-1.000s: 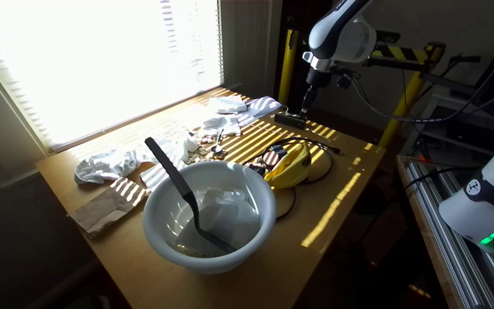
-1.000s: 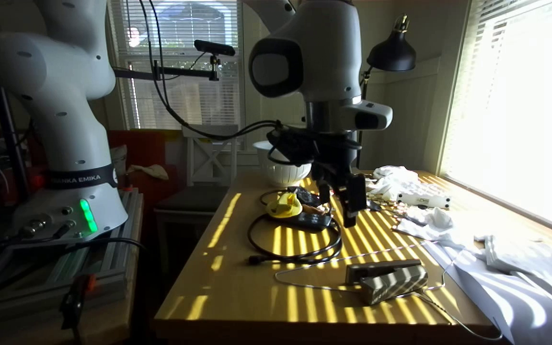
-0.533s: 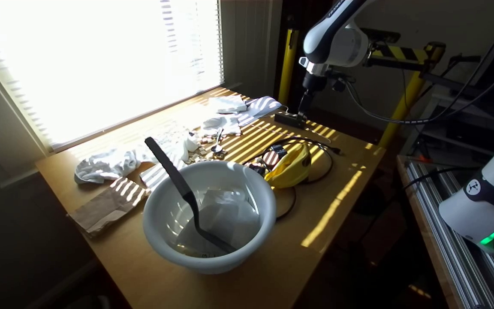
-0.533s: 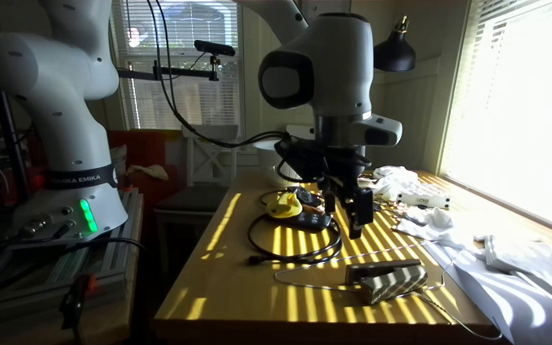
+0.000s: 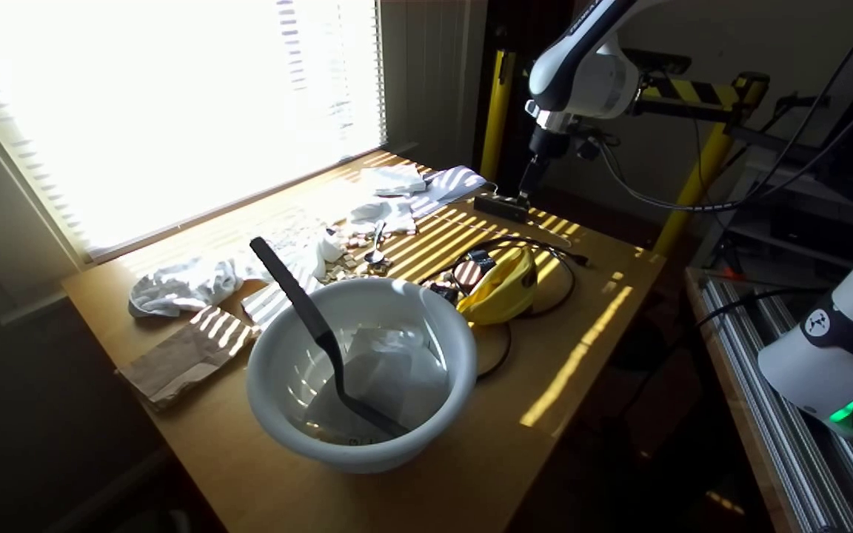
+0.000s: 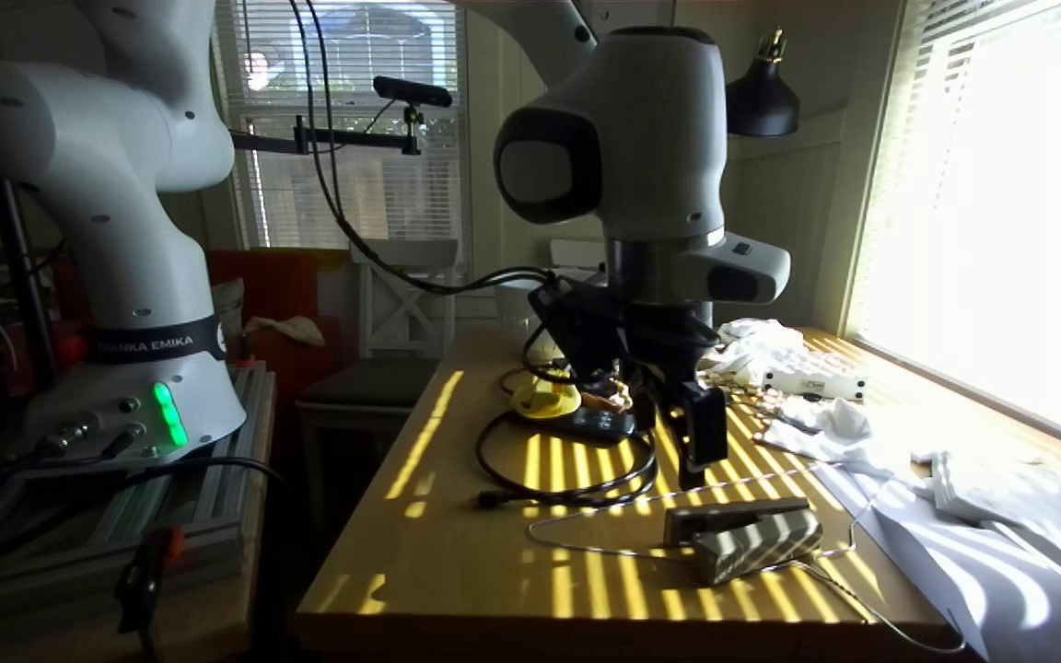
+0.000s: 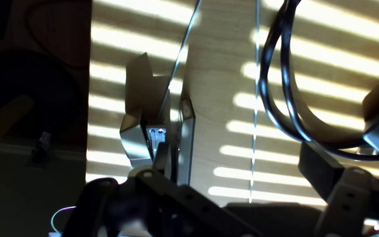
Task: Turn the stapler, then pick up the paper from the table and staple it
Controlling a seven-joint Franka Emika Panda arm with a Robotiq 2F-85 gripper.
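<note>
The stapler [image 6: 763,545] is being supported by the bench [image 6: 457,571], apparently on its side, near the paper [image 6: 959,575]. The gripper [image 7: 237,159] is being held above, spread wide, nothing clasped; presumably room for straddling and turning is being allowed.

Stapler [image 7: 157,135]: 1 end hidden behind gripper [image 7: 240,161], wrist view. Bowl [image 6: 514,308], lamp [image 6: 763,99]: each part-hidden by arm [image 6: 659,138] in an exterior view.

In an exterior view, the gripper [image 6: 669,444] has come lower and nearer the stapler [image 6: 757,545].
</note>
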